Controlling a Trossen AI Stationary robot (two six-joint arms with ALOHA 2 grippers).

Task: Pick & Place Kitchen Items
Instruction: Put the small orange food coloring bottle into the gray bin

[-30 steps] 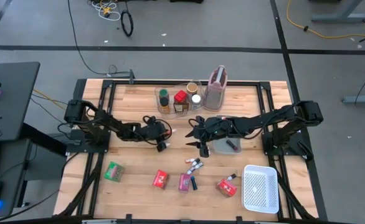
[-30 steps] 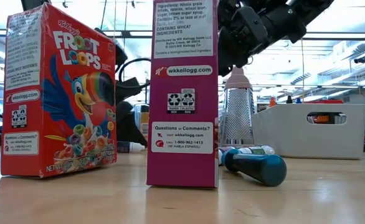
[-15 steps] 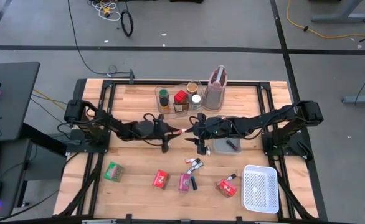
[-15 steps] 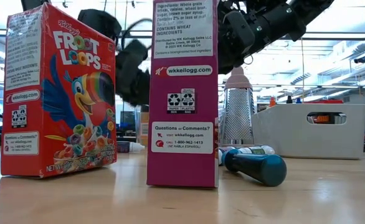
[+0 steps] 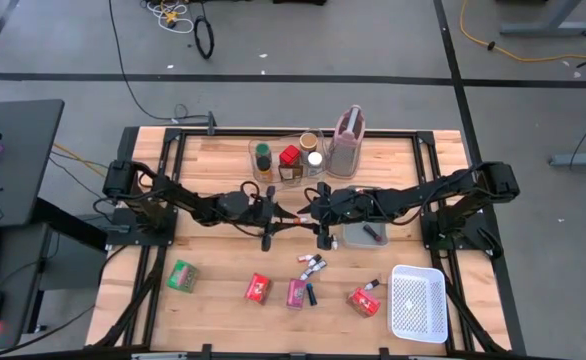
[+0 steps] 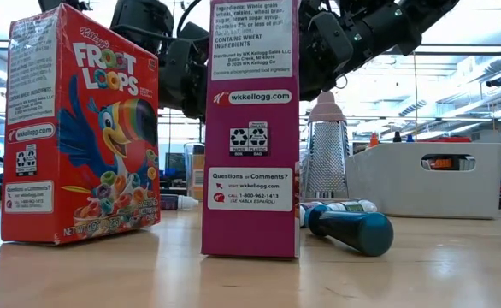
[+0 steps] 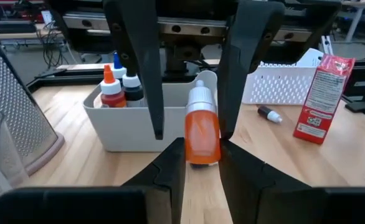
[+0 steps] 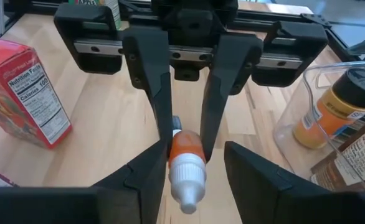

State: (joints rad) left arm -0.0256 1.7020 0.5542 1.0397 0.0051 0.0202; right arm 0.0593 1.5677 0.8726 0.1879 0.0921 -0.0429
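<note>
Mid-table — orange bottle (image 7: pixel 200 132) between both end effectors, seemingly.

Orange white-capped bottle (image 7: pixel 201 127) held mid-air

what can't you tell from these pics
- High view: the orange bottle is too small to make out between the left gripper and the right gripper.
- Low view: the pink box hides where the grippers meet.
- Wrist views: the bottle's label is not readable.
</note>
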